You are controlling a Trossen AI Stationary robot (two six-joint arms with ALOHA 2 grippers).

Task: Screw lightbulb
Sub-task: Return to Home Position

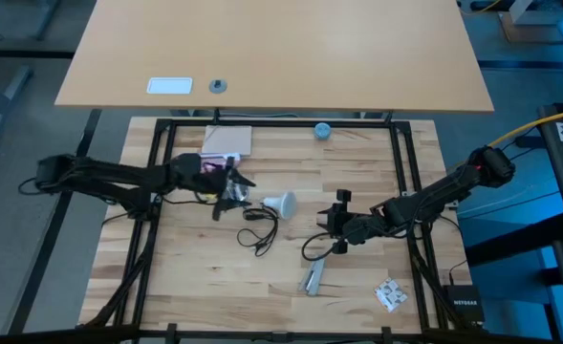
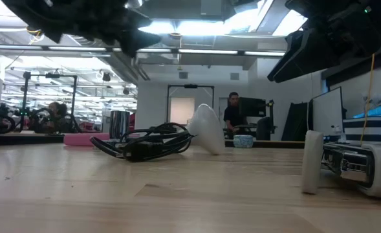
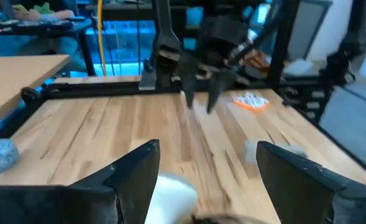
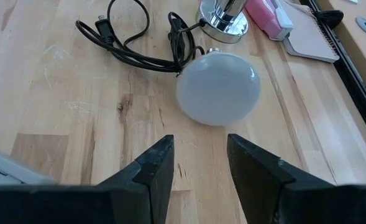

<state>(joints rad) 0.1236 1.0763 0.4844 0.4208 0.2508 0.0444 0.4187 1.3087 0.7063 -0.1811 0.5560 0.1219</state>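
Small white frosted globe lightbulb [image 1: 281,203], tapering cone-like to a pale grey neck. Unlit and intact. It lies on its side on the light wooden worktop [image 1: 214,287], about mid-worktop left to right and slightly far of the middle. The round globe end faces right and the neck end points left. A black cord [image 1: 259,229] lies just beside the neck end; contact cannot be told. Nothing grips the bulb.

The wooden table [image 1: 205,277] fills the middle of the high view. The lightbulb [image 1: 280,203] lies on its side near the middle, just beside a black cord [image 1: 260,229]. A pink pad [image 1: 227,140] and a small blue thing [image 1: 323,130] sit near the table's top edge.
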